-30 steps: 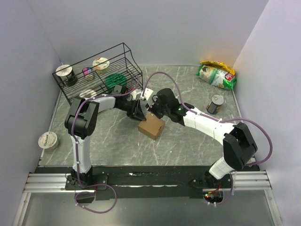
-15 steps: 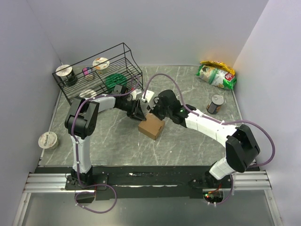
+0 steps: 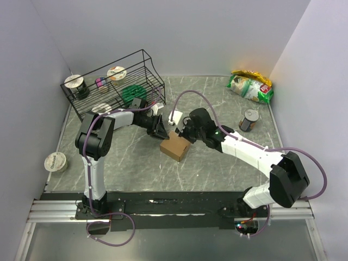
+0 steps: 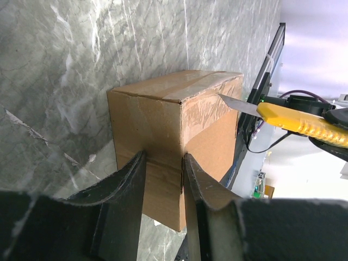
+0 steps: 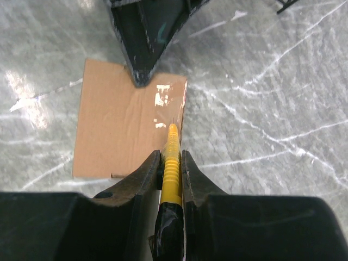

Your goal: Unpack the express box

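The express box (image 3: 175, 147) is a small brown carton with clear tape on top, standing mid-table. It also shows in the left wrist view (image 4: 157, 114) and the right wrist view (image 5: 122, 130). My left gripper (image 3: 161, 132) stands at the box's far-left corner. Its fingers (image 4: 130, 185) are a narrow gap apart with the cardboard edge between them. My right gripper (image 5: 171, 155) is shut on a yellow utility knife (image 5: 172, 147). The blade (image 4: 239, 104) touches the taped top edge of the box. The right gripper sits just behind the box in the top view (image 3: 185, 132).
A black wire rack (image 3: 142, 60) with cups and a green roll stands at the back left. A green snack bag (image 3: 250, 87) lies at the back right, with a can (image 3: 249, 119) in front of it. A lidded cup (image 3: 55, 161) sits at the left edge.
My right arm has shifted to the right and drawn the knife back along the box's top. The left gripper and the box have stayed in place.
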You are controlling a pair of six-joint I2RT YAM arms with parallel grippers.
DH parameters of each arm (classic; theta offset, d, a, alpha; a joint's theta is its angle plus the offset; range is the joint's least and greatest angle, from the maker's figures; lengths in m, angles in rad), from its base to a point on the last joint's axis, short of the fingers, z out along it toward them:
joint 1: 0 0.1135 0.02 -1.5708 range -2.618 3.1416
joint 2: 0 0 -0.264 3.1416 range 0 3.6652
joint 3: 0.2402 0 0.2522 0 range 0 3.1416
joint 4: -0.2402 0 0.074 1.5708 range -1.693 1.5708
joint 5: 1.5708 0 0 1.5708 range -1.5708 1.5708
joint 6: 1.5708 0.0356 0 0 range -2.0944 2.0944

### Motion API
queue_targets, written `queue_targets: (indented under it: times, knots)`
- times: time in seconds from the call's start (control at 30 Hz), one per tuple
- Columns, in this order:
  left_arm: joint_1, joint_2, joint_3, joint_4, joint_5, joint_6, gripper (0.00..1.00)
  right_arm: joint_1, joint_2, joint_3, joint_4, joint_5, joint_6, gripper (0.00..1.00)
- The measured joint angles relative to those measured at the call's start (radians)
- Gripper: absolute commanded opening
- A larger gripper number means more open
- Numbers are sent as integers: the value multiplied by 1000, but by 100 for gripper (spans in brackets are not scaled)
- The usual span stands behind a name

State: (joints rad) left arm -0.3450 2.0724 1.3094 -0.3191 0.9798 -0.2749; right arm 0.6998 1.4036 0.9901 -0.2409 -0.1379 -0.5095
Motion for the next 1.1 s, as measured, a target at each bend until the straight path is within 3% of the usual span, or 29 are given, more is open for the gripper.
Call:
queue_targets:
  times: [0.23, 0.47, 1.1]
  knots:
    - [-6, 5, 5, 7, 3, 0, 4, -33, -22, -2, -23, -55, -5, 0]
    - [-10, 5, 8, 7, 2, 0, 4, -55, 29, 145, -33, -119, -2, 0]
    - [-14, 5, 11, 6, -5, 0, 3, -48, 139, 147, 39, -123, -1, 0]
